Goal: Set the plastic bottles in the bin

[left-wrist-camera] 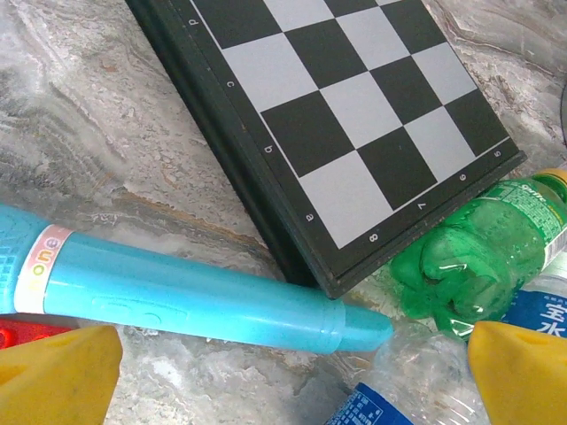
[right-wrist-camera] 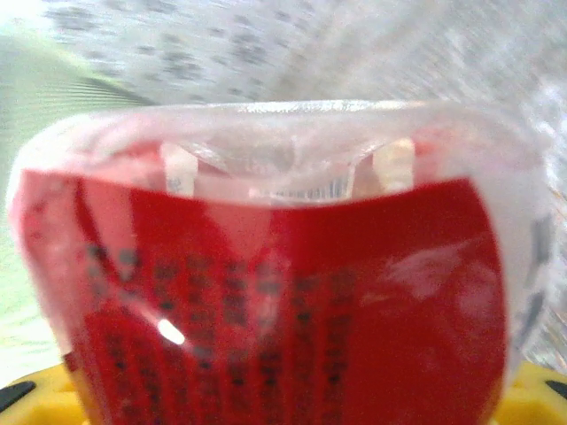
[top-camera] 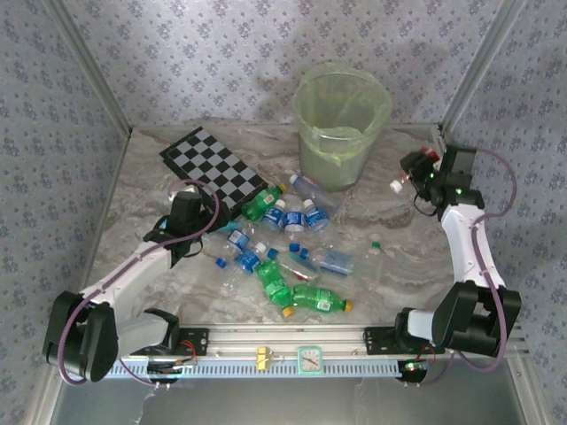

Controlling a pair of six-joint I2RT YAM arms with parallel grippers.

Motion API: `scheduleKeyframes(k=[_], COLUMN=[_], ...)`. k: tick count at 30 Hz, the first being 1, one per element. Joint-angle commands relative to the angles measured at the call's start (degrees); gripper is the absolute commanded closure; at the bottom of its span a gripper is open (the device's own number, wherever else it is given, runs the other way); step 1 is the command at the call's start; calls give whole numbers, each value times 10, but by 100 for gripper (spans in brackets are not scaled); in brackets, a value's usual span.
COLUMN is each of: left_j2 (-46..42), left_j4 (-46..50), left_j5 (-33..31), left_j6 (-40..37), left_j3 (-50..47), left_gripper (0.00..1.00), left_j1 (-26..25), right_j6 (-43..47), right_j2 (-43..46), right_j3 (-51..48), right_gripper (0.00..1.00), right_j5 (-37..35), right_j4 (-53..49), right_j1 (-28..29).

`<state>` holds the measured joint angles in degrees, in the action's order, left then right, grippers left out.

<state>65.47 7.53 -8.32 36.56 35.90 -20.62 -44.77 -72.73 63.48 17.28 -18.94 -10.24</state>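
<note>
1. The marble-look table (top-camera: 133,204) is cut off along the near side by the rail the arms are bolted to.
2. The bin (top-camera: 341,124) is stood upright at the back, right of centre, with the liner folded over its rim. Nothing inside can be made out through the cloudy wall.
3. The checkered board (top-camera: 215,168) is laid flat left of the bin. Part of its near edge is covered by the left arm.
4. The plastic bottles (top-camera: 273,282) are scattered mid-table, between the board and the rail, one of them right against the bin. The clear ones get lost against the marble, so no proper count can be given.
5. The right gripper (top-camera: 416,173) is seen just right of the bin, jaws clamped on a red-label bottle (right-wrist-camera: 283,292). It's badly blurred up close, and the print can't be read.
6. The left gripper (left-wrist-camera: 292,390) is placed by the board's near corner, jaws wide apart. Its yellow pads (left-wrist-camera: 58,376) are cropped by the frame.
7. A teal stick (left-wrist-camera: 195,297) is laid flat beside the board, its tip near a crumpled green bottle (left-wrist-camera: 469,257). Its back end is cut off.
</note>
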Motion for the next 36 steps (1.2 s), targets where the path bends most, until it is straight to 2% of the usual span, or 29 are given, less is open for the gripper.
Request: scheduleKeyframes(k=[1,7,14,19,26,29,36], left_j2=[-17,-20,-41,-62,-93,-97,-102], left_j4=[1,2,10,11,14,16,23], left_j5=[-2,8,7,5,-4,-5,-4], left_j6=[7,11,12,10,4,5,8], left_j3=[2,1,-12,-28,-44,-48,-49], left_gripper=[0,0,0,0,0,0,0], left_j1=[6,7,7,8,9,10,10], right_j6=[80,165,247,298,332,339,348], right_j2=[2,-73,-211,-322,-456,-488,-513], right_j3=[101,267,452,587,741,770,770], right_gripper=[66,66,66,66,66,66,60], right_j5=[20,-38,-79,-111,-139,-139,-151], right_j4=[4,-24,-68,-146,-252,-276,-291], right_j1=[29,120,204,236,250,255,260])
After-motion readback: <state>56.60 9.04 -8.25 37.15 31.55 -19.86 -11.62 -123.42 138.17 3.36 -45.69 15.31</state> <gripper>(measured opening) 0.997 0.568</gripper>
